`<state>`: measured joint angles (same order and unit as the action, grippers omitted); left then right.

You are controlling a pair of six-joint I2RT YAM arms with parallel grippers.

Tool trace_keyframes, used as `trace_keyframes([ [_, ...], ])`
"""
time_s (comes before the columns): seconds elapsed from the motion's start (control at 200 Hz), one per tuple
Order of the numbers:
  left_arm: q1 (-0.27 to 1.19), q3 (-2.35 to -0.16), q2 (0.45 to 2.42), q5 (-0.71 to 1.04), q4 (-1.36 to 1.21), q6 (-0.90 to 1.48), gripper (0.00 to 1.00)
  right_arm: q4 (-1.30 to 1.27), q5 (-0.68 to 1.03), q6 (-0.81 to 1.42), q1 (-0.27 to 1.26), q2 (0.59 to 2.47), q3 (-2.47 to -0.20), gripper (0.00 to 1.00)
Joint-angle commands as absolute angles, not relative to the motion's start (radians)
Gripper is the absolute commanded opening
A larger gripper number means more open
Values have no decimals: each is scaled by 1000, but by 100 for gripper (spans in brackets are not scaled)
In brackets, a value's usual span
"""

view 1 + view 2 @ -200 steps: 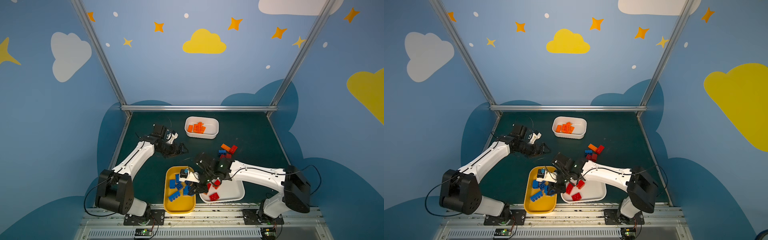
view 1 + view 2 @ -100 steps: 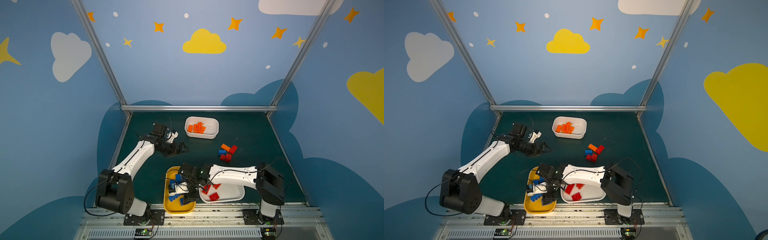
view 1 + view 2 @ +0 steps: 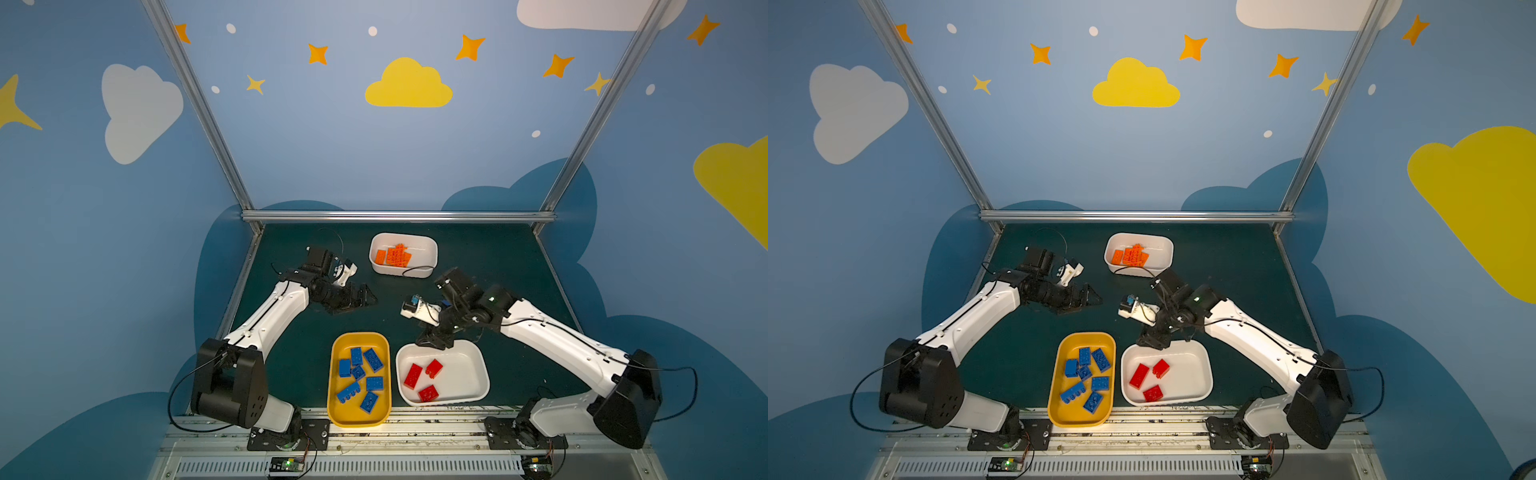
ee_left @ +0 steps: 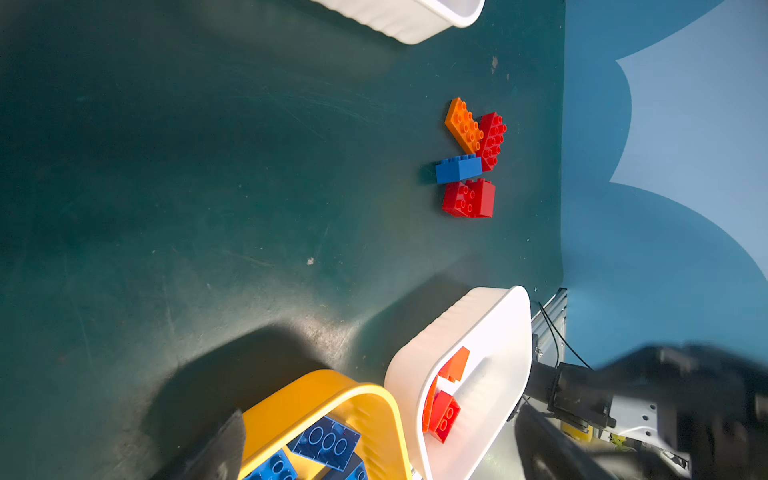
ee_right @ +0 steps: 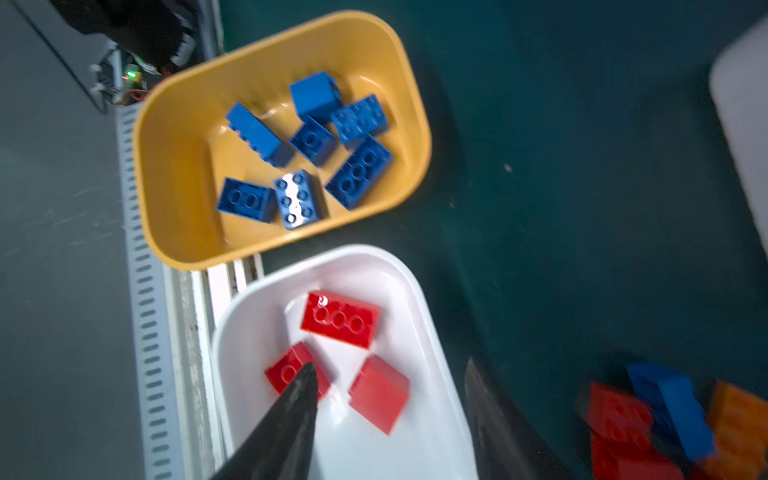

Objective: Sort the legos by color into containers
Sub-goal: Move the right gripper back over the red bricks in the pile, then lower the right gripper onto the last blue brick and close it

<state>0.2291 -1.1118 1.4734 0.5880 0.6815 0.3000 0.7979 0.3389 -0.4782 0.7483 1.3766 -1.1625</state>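
Green tabletop [image 3: 299, 365], and I'm hanging my right pincer [image 3: 434, 340] over the edge of the shallow white tub [image 3: 465, 374], jaws apart, empty; my left pincer [image 3: 365, 297] is gaping too. Red legos [image 3: 413, 375] are sitting in it, blue legos [image 3: 372, 359] in the yellow tub [image 3: 345, 412].

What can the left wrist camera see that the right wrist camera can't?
Only the left wrist view shows the painted wall and the loose pile sharply: an orange brick, a blue brick and three red bricks. Only the right wrist view shows the whole yellow tub with all seven blue bricks and the right gripper, open and empty. Both show that tub, all three red bricks in the shallow white tub, the green mat and the pile, which is blurry in the right wrist view.
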Motion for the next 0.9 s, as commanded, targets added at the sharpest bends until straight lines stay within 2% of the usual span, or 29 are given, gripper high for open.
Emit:
trace_keyframes([
  [0.0,225,-1090,1443,607,684,305,100,864,282,-616,633,1410,-1158,56],
  [0.225,233,-1084,1432,626,661,330,100,778,184,-718,513,1521,-1206,56],
  [0.481,235,-1109,1430,638,692,308,100,735,95,-793,470,1701,-1278,53],
  [0.891,235,-1077,1398,643,670,322,100,733,114,-802,464,1905,-1404,47],
])
